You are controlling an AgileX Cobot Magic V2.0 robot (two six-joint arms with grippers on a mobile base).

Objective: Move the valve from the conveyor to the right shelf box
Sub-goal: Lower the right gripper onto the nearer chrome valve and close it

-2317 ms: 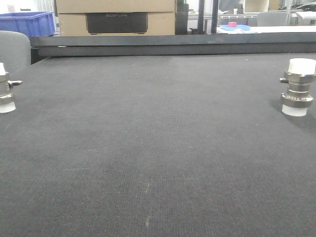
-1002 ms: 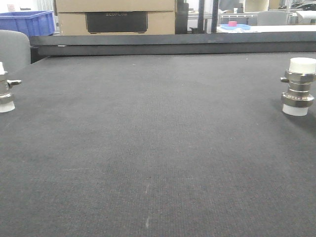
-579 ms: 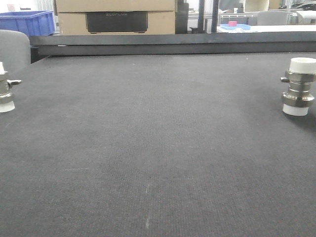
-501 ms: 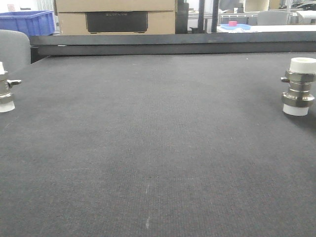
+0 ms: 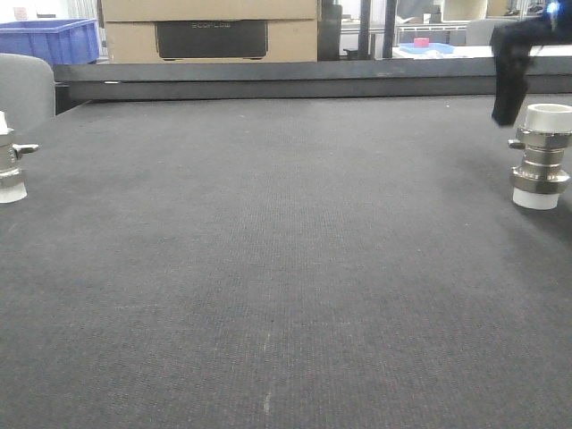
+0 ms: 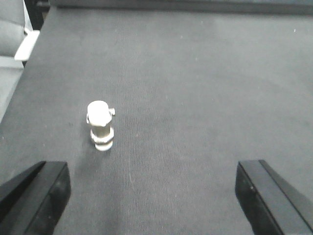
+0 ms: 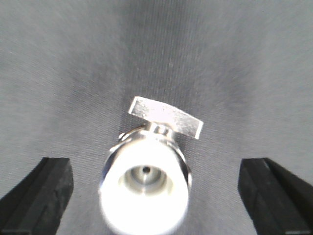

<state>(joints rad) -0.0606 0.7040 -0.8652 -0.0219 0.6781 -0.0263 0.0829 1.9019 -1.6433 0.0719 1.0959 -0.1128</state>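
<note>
The conveyor [image 5: 286, 268] is a wide dark grey woven belt with a black rail [image 5: 304, 80] along its far edge. A metal valve with white caps [image 5: 539, 156] stands upright at the belt's right side. A second valve [image 5: 9, 163] stands at the left edge, partly cut off. One black finger [image 5: 509, 80] of my right gripper hangs just above and left of the right valve. In the right wrist view this gripper [image 7: 155, 196] is open, its jaws on either side of the valve [image 7: 146, 181] below. My left gripper [image 6: 151, 196] is open and empty, with the left valve [image 6: 100, 126] ahead, towards its left finger. The shelf box is out of view.
Behind the rail stand cardboard boxes [image 5: 210, 31], a blue crate [image 5: 54, 40] and a table with a pink object [image 5: 420, 43]. A grey rounded object [image 5: 22, 89] sits beyond the belt's left edge, and it also shows in the left wrist view [image 6: 12, 49].
A finger of my right gripper has come into the front view at the top right, above the right valve. Both valves stay almost where they were.
</note>
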